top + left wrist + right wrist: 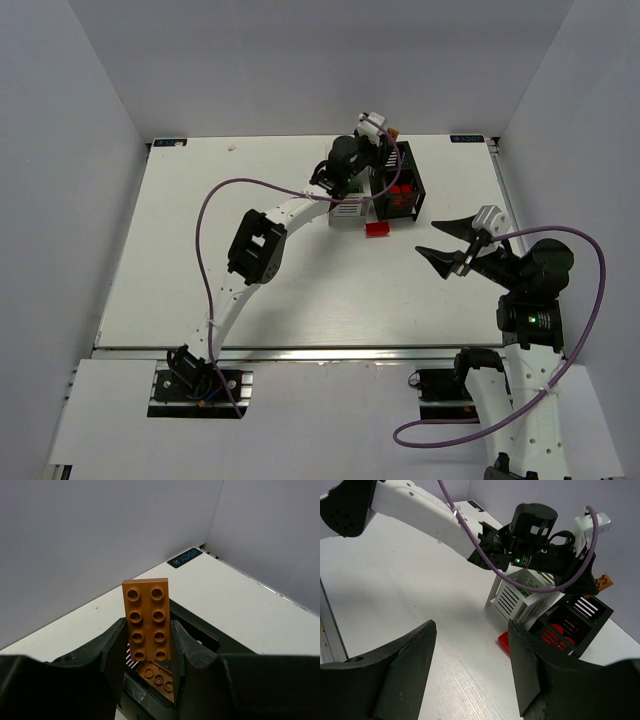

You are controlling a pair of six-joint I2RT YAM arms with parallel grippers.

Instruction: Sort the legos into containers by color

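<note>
My left gripper [148, 635] is shut on an orange lego [147, 620], a flat two-by-four brick held upright above the black container [201, 628]. Another orange brick [159, 678] lies inside it below. From above, the left gripper [385, 137] hangs over the black container [414, 195], which stands against the white container [347, 212]. A red lego [377, 229] lies on the table in front of both. My right gripper [427, 238] is open and empty, to the right of the red lego [503, 642]. Red bricks [560, 630] show through the black slats.
Green bricks [524, 583] show inside the white container [512, 600]. The left arm [262, 245] arches across the table's middle. Grey walls close in the table on three sides. A black label [184, 558] marks the far corner.
</note>
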